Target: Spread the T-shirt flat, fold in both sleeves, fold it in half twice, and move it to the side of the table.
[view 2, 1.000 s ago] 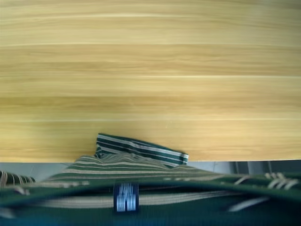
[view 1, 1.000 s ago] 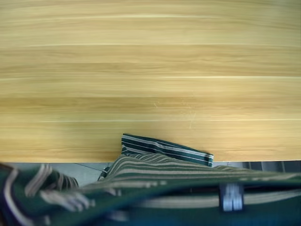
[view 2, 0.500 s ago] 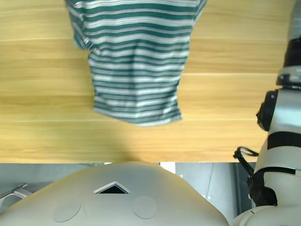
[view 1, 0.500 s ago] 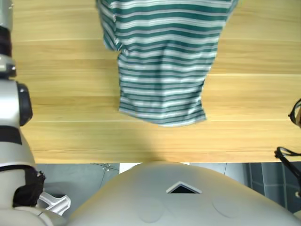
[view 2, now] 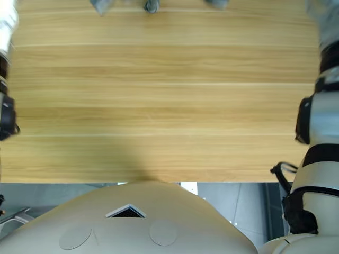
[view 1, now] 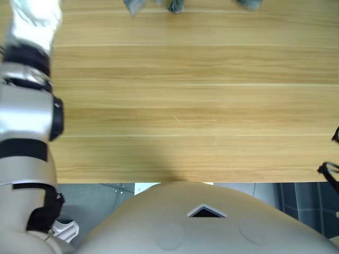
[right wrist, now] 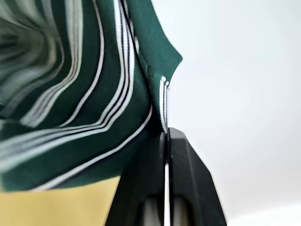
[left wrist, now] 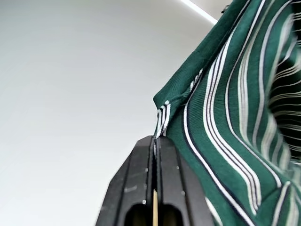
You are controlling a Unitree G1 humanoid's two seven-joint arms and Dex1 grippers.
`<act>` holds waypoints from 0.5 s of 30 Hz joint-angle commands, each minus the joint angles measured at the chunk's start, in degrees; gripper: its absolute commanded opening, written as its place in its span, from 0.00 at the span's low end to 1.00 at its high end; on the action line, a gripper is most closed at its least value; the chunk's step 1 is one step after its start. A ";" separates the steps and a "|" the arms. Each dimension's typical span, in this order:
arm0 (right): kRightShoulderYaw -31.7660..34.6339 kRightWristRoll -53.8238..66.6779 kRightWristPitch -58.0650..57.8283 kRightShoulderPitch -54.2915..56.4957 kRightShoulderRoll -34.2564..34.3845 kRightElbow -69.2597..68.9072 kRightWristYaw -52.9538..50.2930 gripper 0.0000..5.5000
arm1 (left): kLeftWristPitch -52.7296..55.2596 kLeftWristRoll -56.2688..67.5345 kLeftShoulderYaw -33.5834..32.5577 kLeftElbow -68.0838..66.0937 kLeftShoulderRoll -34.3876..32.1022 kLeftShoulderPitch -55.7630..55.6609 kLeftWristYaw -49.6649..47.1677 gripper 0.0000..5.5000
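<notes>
- T-shirt [left wrist: 235, 117]: dark green cloth with thin white stripes, held up off the surface by both arms, one grip at each side.
- In the left wrist view a folded, hemmed edge of the cloth runs straight into the tips of the left fingers [left wrist: 138, 174]. The rest of the cloth spreads away from them in loose folds against a pale, plain background.
- The left fingers are pressed tight together with the striped edge pinched between them and no gap showing.
- In the right wrist view the right fingers [right wrist: 186, 169] are likewise closed flat against each other. They clamp a white-striped edge of the cloth, which rises from the tips and billows out to one side.
- In the head views only the lowest bits of the cloth show, as small blurred green-grey tips [view 1: 176, 5] at the far edge of the surface, left of centre to right of centre. Whether they touch the wood cannot be told.
- Surface [view 1: 185, 95]: light wooden boards running left to right, with a few faint scratches near the middle.
- The left arm [view 1: 26, 106] stands raised along the left side, and the right arm [view 2: 323, 106] along the right. Both reach up and far.
</notes>
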State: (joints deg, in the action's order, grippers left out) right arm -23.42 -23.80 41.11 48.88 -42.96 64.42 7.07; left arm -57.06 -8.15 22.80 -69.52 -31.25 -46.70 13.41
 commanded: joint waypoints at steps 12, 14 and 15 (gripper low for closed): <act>3.48 24.93 -3.68 -29.81 -5.16 -29.35 54.91 0.00 | -2.19 -2.47 2.36 7.58 -2.33 17.17 36.96 0.00; 2.65 26.60 -5.77 -34.84 -6.75 -35.97 58.66 0.00 | -2.00 -1.37 4.02 13.11 -4.61 21.61 42.51 0.00; 2.06 26.07 -6.79 -36.86 -7.41 -38.37 59.82 0.00 | -1.67 -0.53 5.15 16.98 -5.98 24.50 45.33 0.00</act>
State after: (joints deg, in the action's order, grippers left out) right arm -20.60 1.81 36.44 15.77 -48.05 30.55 64.26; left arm -59.06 -9.55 25.86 -58.17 -34.05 -26.92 53.65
